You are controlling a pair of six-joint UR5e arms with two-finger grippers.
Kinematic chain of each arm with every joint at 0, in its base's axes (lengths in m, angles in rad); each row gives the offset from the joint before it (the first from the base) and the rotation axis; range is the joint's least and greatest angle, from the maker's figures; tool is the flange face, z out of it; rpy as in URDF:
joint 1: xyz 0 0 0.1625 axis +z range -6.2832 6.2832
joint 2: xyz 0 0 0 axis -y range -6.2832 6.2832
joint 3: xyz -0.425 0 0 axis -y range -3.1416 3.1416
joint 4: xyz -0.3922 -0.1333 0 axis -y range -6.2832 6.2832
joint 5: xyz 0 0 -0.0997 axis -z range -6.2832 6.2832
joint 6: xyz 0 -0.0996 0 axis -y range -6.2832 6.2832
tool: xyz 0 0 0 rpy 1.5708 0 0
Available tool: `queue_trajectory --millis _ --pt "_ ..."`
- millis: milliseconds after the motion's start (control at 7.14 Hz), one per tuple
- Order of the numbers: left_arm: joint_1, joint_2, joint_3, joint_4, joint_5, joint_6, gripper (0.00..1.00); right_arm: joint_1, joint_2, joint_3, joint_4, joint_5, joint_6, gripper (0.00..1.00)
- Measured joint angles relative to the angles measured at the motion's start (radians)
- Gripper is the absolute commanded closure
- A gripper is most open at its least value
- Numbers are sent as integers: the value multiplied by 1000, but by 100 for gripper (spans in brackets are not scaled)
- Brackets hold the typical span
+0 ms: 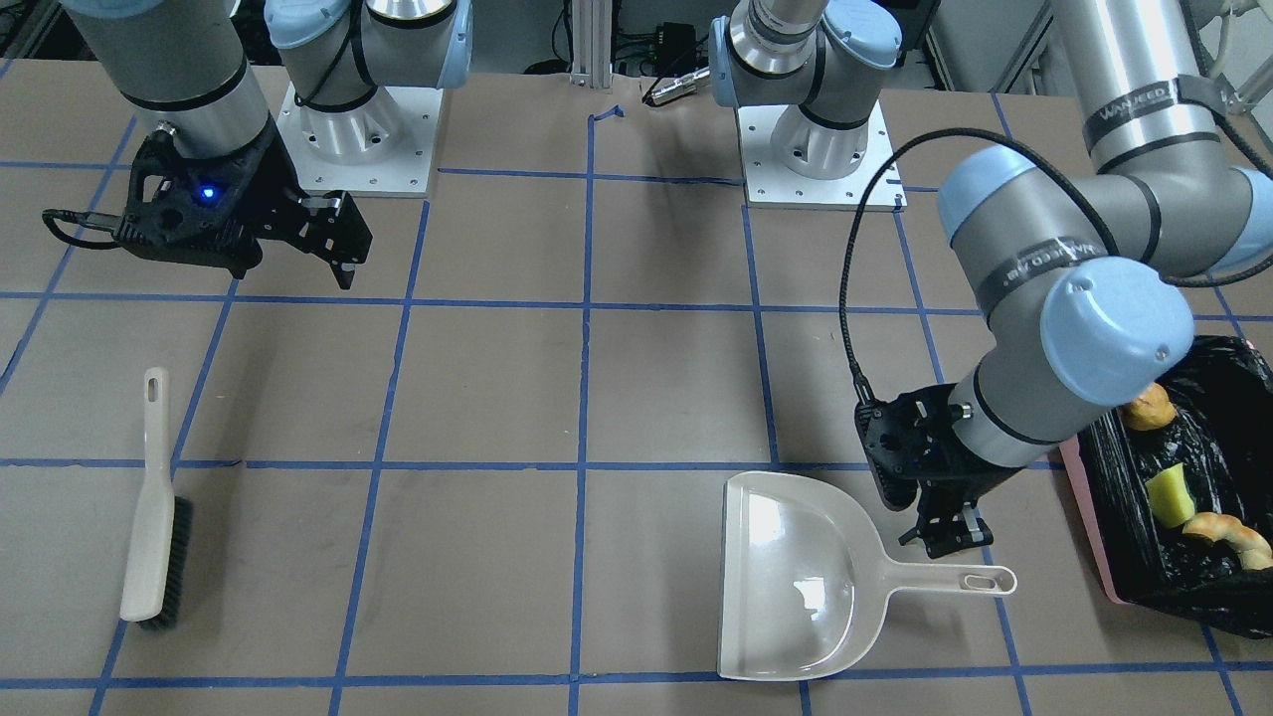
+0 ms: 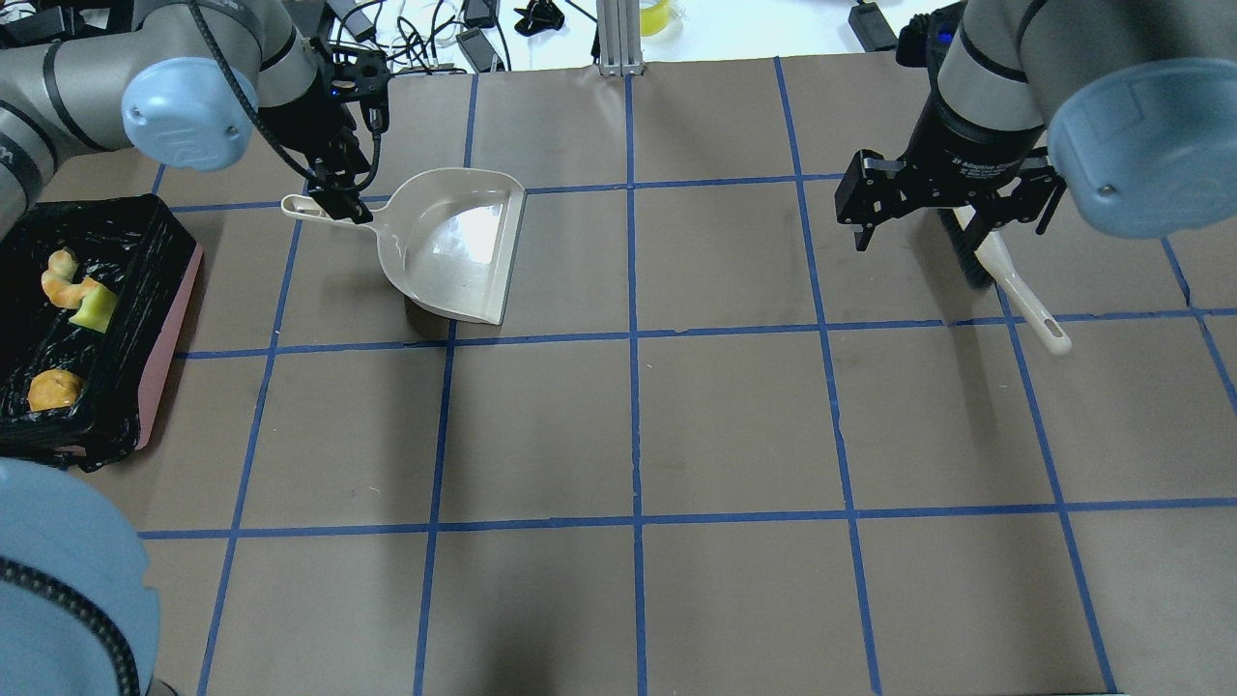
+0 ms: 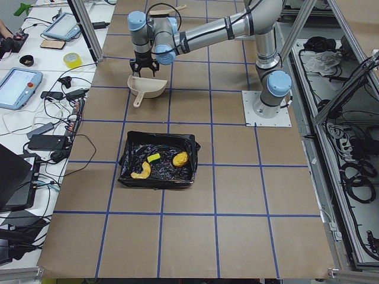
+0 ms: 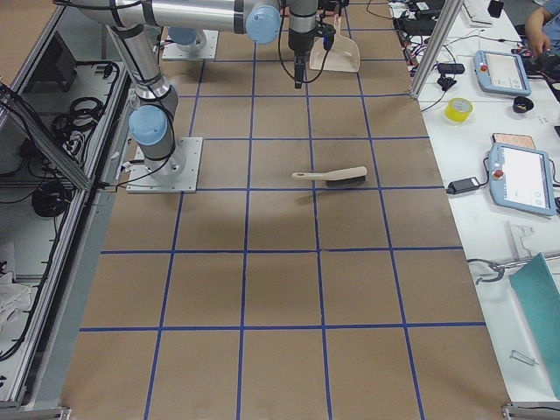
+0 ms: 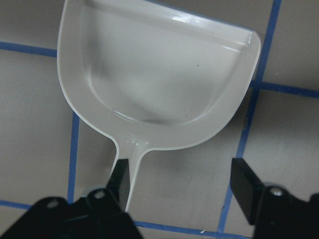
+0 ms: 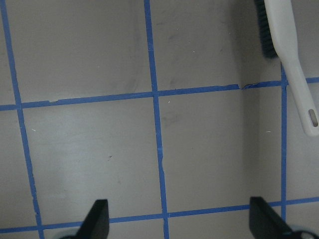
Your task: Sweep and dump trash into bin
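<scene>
The pink bin with its black bag (image 2: 155, 290) stands at the table's left end and also shows in the front view (image 1: 1208, 607). In it lie the potato lump (image 1: 1149, 408), the sponge wedge (image 1: 1172, 497) and the croissant (image 1: 1228, 532). The cream dustpan (image 2: 454, 242) lies empty on the table. My left gripper (image 2: 345, 201) hovers open over its handle (image 1: 970, 580). In the left wrist view the handle (image 5: 130, 172) lies beside one finger (image 5: 119, 179), not clamped. My right gripper (image 2: 952, 215) is open and empty above the brush (image 2: 1020, 290).
The cream brush with black bristles (image 1: 154, 517) lies flat on the table's right side, and shows in the right wrist view (image 6: 289, 45). Blue tape lines grid the brown table. Both arm bases (image 1: 358, 139) stand at the robot's edge. Cables and tablets lie beyond the far edge.
</scene>
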Motion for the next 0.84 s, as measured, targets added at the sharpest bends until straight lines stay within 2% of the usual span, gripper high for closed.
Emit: queue_trajectory --millis 140,700,840 --pt "-25 48 0 -37 -1 -163 18 0 0 0 -1 0 0 0" --pt "-49 249 -13 -219 -15 -863 7 0 1 2 -6 -3 1 0" --pt "-49 289 -15 -261 -17 -1020 0 0 2 2 -7 -6 1 0"
